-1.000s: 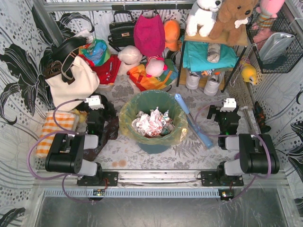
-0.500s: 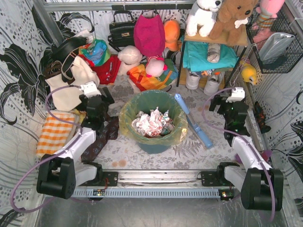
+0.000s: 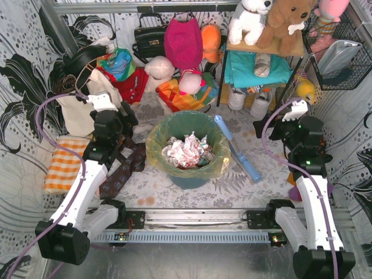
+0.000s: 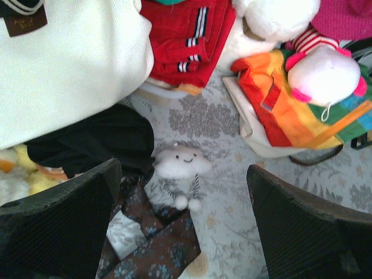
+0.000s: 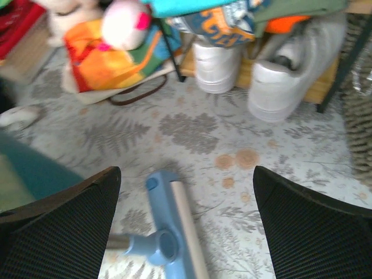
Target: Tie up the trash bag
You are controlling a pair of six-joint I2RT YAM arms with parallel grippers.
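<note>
Your left gripper (image 4: 181, 170) and right gripper (image 5: 186, 172) both stand wide open, holding nothing. The thin translucent yellow plastic trash bag (image 3: 216, 167) lines the round teal plastic bin (image 3: 186, 181) between them, touching neither claw.

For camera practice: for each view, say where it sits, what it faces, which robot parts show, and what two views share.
Top: above and behind; looks down on bin, trash bag; both arms show.
Left wrist: on left arm; faces tote, cloud toy; open left gripper shows.
Right wrist: on right arm; faces mop, shoes; open right gripper shows.
Wrist views share the rainbow bag.
</note>
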